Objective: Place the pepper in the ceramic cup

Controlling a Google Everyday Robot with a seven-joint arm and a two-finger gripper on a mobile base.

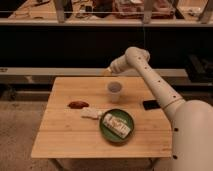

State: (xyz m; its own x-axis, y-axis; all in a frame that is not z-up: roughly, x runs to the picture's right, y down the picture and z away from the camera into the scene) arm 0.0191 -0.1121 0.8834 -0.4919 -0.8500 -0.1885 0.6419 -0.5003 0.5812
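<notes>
A small dark red pepper [78, 104] lies on the left part of the wooden table [65, 135]. The white-grey ceramic cup [114, 92] stands upright near the table's far middle, to the right of the pepper. My gripper [108, 72] hangs above the table's far edge, just up and left of the cup, and it is partly shut with nothing seen in it. The white arm reaches in from the right.
A green round plate [105, 129] with a pale packet on it sits in front of the cup. Another pale packet [91, 113] lies between plate and pepper. A dark flat object [150, 105] rests at the table's right edge. A dark counter runs behind.
</notes>
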